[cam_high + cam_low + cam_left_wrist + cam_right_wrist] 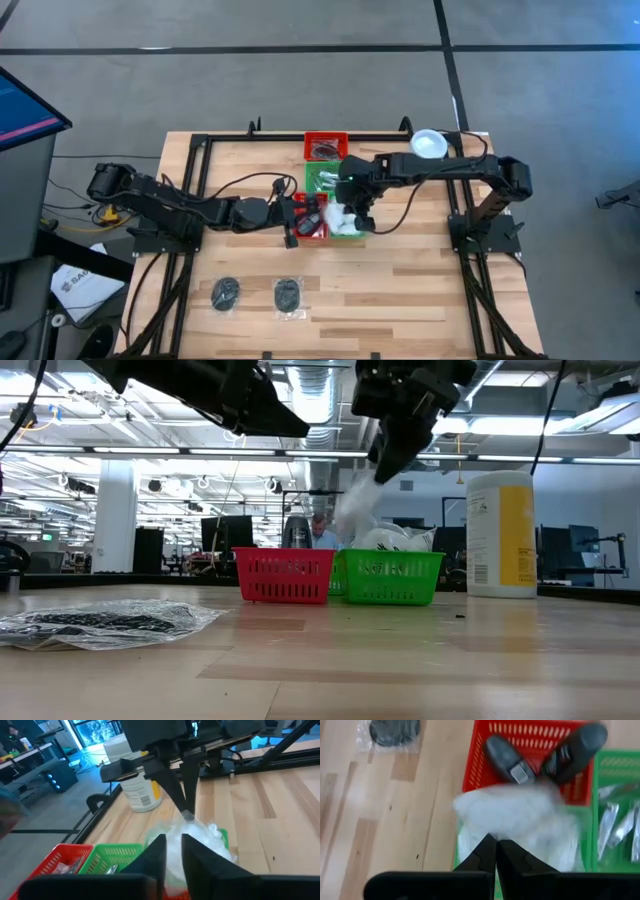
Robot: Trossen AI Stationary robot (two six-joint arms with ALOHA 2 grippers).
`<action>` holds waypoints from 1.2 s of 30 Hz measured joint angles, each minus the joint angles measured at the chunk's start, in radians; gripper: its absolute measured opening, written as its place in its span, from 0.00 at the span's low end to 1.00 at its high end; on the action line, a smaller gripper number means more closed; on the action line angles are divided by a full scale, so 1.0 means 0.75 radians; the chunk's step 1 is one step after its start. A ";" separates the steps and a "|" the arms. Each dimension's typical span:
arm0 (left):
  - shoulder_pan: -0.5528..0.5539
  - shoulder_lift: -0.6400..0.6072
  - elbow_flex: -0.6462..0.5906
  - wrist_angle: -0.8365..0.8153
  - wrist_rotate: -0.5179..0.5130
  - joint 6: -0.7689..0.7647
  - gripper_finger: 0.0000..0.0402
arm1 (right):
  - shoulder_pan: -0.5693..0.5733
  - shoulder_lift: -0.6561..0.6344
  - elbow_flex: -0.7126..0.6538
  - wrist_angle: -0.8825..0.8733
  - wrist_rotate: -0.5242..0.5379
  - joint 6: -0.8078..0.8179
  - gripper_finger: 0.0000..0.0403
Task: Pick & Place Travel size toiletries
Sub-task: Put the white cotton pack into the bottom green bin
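Two bagged dark discs lie nearest on the desk. Beyond, the right hand pinches a white puffy packet over the green tray, fingers nearly together. The left hand, narrowly parted, hovers over the red tray, its contents hard to make out.
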 joint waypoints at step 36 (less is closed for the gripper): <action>-0.074 0.000 0.000 -0.001 0.009 -0.037 0.28 | -0.108 0.005 -0.139 -0.109 0.075 0.047 0.00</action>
